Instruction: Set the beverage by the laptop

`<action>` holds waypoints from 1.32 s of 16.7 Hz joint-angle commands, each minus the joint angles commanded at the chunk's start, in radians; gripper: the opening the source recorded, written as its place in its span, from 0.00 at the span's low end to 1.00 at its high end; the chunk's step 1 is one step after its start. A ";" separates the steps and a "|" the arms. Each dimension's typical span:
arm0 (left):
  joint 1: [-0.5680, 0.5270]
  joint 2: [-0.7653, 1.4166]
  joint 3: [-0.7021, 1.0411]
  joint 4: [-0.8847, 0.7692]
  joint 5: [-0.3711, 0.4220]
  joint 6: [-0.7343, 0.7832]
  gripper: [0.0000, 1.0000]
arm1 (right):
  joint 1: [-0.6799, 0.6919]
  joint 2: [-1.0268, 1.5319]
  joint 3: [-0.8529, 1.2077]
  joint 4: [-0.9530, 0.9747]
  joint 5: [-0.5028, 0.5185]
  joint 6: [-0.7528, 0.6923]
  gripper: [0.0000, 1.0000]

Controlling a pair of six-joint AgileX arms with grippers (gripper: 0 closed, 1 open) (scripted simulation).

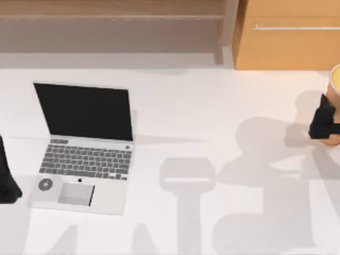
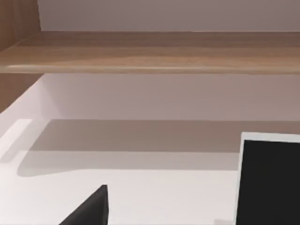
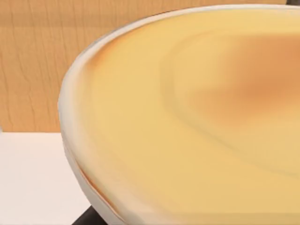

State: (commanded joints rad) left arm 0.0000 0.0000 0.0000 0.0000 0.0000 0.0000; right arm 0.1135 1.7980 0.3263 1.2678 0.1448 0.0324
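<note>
Fingers of right gripper point(image 1: 325, 127) pinching beverage point(image 1: 336, 79) low on wall, far right tabletop point(image 1: 212, 106), laptop point(image 1: 85, 146) well apart. Judged light, rigid, spill-prone; keep upright. Left gripper point(image 1: 6, 180) parked; state untellable.

Obstacles: open laptop point(image 1: 85, 146), raised screen, left half of table point(image 1: 212, 106). Wooden cabinet point(image 1: 287, 37) along the far right edge; low shelf point(image 2: 150, 51) far left. Free room: bare tabletop between laptop and right edge, apparently unobstructed.

Right gripper point(image 1: 325, 127) at right edge; left gripper point(image 1: 6, 187) parked left.
</note>
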 joint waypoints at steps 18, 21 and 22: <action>0.000 0.000 0.000 0.000 0.000 0.000 1.00 | 0.483 -0.052 0.368 -0.349 0.514 0.325 0.00; 0.000 0.000 0.000 0.000 0.000 0.000 1.00 | 0.624 -0.051 0.491 -0.426 0.653 0.392 0.00; 0.000 0.000 0.000 0.000 0.000 0.000 1.00 | 0.670 -0.045 0.528 -0.453 0.697 0.410 0.00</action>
State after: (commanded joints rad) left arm 0.0000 0.0000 0.0000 0.0000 0.0000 0.0000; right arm 0.7833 1.7529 0.8538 0.8145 0.8418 0.4428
